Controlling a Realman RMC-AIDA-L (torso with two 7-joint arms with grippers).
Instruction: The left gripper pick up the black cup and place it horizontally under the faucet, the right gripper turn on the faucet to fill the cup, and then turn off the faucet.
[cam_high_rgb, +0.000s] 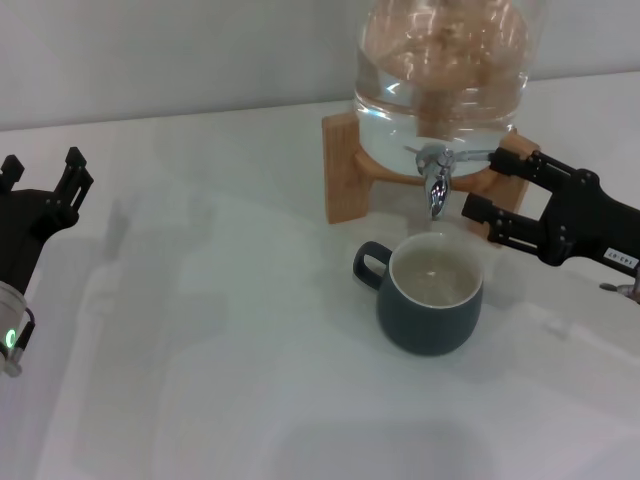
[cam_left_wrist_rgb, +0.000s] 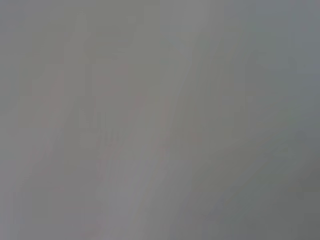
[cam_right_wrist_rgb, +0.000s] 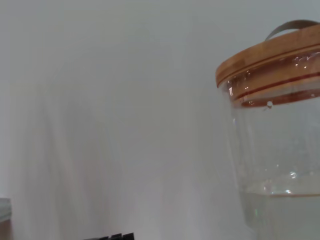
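Black cup (cam_high_rgb: 430, 300) under faucet (cam_high_rgb: 437, 178) — upright.

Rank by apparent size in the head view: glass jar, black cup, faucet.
Largest to smallest:
1. glass jar, though its top is cropped
2. black cup
3. faucet

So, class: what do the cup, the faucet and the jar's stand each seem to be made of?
Cup: probably glazed ceramic, with a smooth dark outside and a cream inside. Faucet: likely chromed metal, being bright and mirror-like. Stand: wood, pale tan and matte. Jar: clear, probably glass, since the water line shows through.
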